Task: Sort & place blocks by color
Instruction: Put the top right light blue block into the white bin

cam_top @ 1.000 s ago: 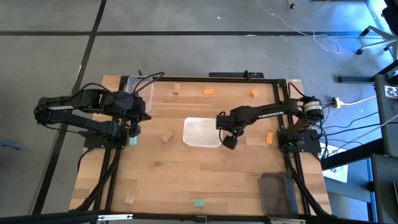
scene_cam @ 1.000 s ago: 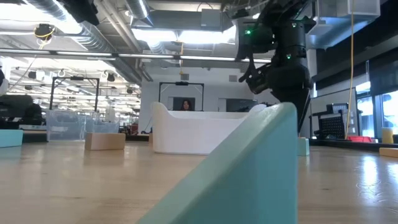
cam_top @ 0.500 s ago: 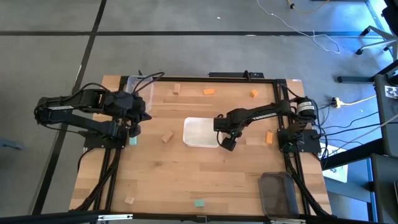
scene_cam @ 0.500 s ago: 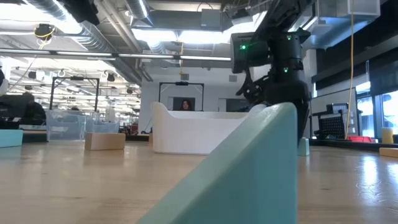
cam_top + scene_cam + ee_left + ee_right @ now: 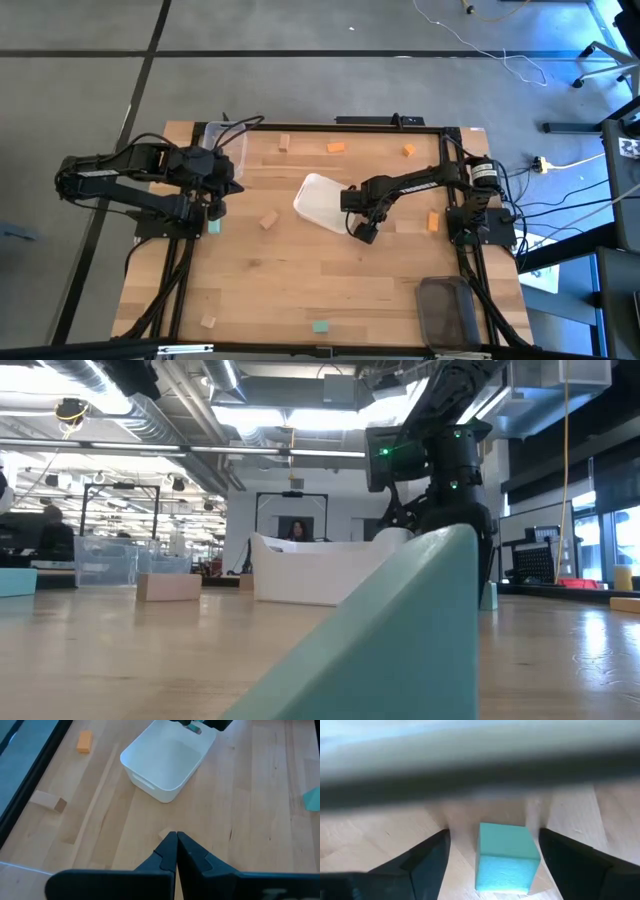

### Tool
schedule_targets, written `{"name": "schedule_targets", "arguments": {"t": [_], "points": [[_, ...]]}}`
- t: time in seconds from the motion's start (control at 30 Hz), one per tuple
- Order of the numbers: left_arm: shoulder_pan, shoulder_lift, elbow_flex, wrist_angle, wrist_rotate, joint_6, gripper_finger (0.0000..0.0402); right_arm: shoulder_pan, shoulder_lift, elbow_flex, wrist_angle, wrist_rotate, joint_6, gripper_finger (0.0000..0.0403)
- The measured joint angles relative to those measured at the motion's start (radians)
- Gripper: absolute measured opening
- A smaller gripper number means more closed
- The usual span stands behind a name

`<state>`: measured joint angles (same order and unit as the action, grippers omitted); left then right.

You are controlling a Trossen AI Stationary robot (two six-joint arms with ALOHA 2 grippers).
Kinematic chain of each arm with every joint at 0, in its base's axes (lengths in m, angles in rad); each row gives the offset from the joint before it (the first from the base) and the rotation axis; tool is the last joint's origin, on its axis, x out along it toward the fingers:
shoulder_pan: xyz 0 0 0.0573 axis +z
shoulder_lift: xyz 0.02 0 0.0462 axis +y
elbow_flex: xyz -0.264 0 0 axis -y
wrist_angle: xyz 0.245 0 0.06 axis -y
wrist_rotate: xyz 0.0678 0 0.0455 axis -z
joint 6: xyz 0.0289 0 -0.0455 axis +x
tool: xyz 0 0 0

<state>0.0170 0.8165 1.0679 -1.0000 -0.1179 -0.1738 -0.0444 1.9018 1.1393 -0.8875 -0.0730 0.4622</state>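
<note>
A small teal green cube-like block (image 5: 506,856) sits on the pale wooden table (image 5: 330,290) squarely between the right gripper's (image 5: 492,857) two dark fingers (image 5: 427,857), which stand wide apart with a gap of bare wood on each side of the block, so they are not touching it. Seen from above, this gripper (image 5: 362,231) hangs near the middle of the table, just beside the corner of the white rounded-square plastic tray (image 5: 318,200), which lies skewed to the table's edges. The other blocks are scattered well apart: two orange ones (image 5: 336,147) along the far edge, one orange (image 5: 433,221) by the right arm's base, a natural wood one (image 5: 268,220) between the tray and the left arm, and a teal one (image 5: 320,326) by the near edge. The left gripper (image 5: 176,851) waits at the table's left side, its fingers pressed together on nothing
</note>
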Motion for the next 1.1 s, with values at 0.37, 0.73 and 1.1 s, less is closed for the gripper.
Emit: {"name": "schedule_targets", "arguments": {"t": [0.37,0.73,1.1], "points": [[0.000,0.000,0.000,0.000,0.000,0.000,0.0000,0.000,0.002,-0.002,0.010,-0.001,0.031,0.0246],[0.000,0.000,0.000,0.000,0.000,0.000,0.0000,0.000,0.003,-0.001,0.001,-0.003,0.026,0.0135],[0.000,0.000,0.000,-0.001,0.000,0.000,0.0000,0.000,0.002,0.022,-0.030,-0.007,-0.003,0.0134]]}}
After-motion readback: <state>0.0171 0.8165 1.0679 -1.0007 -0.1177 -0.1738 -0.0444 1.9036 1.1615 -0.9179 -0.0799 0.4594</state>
